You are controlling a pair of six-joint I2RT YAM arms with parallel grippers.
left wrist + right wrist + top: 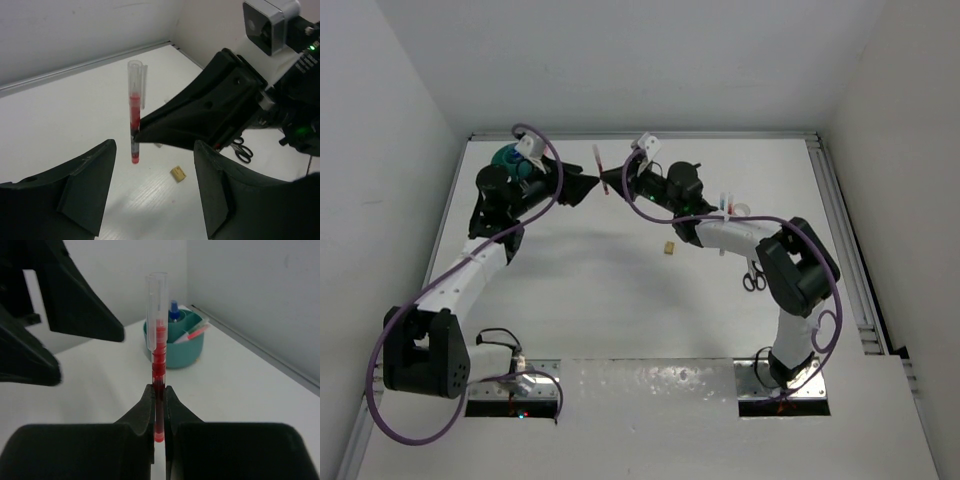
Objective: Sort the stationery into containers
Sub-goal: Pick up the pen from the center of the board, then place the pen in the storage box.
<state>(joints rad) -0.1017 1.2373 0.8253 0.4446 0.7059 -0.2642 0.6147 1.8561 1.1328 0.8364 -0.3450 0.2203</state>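
Red pen [158, 365]: upright, lower end clamped in my right fingers [146, 410], raised just before my left fingers [90, 190], which stand apart facing it; teal tub [192, 352] lies nearer the left.

Overhead view looks down; 2 close wrist views share red pen [134, 107].

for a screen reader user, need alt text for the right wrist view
The right claw pinches a red pen upright, its clear cap on top. Behind it stands a teal tub holding a blue-capped bottle; the left claw's dark fingers loom upper left.
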